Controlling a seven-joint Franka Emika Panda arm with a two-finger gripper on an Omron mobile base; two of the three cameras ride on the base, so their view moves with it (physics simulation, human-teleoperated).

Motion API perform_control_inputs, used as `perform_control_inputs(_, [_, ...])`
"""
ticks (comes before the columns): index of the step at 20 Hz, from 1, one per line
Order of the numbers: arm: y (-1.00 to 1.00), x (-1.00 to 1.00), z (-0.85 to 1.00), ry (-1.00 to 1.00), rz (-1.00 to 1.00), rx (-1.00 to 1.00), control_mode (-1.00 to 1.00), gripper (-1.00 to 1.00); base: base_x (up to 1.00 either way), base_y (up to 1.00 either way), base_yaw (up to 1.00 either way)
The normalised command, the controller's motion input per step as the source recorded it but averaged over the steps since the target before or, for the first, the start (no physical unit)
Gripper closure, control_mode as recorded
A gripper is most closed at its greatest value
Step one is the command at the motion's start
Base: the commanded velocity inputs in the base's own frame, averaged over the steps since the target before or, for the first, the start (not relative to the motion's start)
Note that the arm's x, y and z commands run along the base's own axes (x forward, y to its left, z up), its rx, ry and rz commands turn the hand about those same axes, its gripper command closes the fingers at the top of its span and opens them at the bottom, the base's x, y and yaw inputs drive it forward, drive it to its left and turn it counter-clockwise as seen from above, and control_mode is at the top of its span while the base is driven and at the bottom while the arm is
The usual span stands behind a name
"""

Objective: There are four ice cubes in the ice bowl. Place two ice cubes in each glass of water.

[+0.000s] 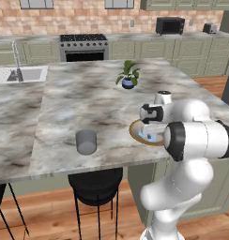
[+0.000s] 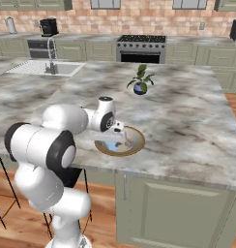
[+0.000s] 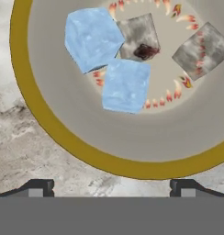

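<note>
The ice bowl point(image 3: 54, 133), tan inside with a golden-brown rim, lies right below my hand. Two pale blue ice cubes point(image 3: 91, 39) point(image 3: 125, 85) touch each other near its middle. Two more cubes point(image 3: 137, 36) point(image 3: 201, 50) beside them look grey and see-through. My gripper point(image 3: 112, 188) is open, its tips wide apart over the bowl's near rim, holding nothing. From the base, the gripper point(image 1: 151, 135) point(image 2: 112, 141) hovers low over the bowl point(image 1: 135, 131) point(image 2: 137, 145). One glass of water point(image 1: 86, 142) stands near the counter's front edge, left of the bowl. The second glass is hidden.
A small blue plant pot point(image 1: 128, 83) point(image 2: 140, 88) stands further back on the marble island. A sink point(image 1: 22, 74) point(image 2: 52, 68) is at the far left. A black stool point(image 1: 95, 185) sits under the counter's front edge. The stove and cabinets line the back wall.
</note>
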Motion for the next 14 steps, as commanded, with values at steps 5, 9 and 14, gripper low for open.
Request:
perform_control_inputs(5, [-0.1,0.28,-0.17,0.0,0.0,0.0,-1.0,-1.0,0.0,0.0,0.0])
perform_control_inputs(9, [-0.02,0.36,-0.2,0.0,0.0,0.0,-1.0,-1.0,0.0,0.0,0.0])
perform_control_inputs(14, [0.0,0.33,-0.13,0.0,0.0,0.0,-1.0,-1.0,0.0,0.0,0.0])
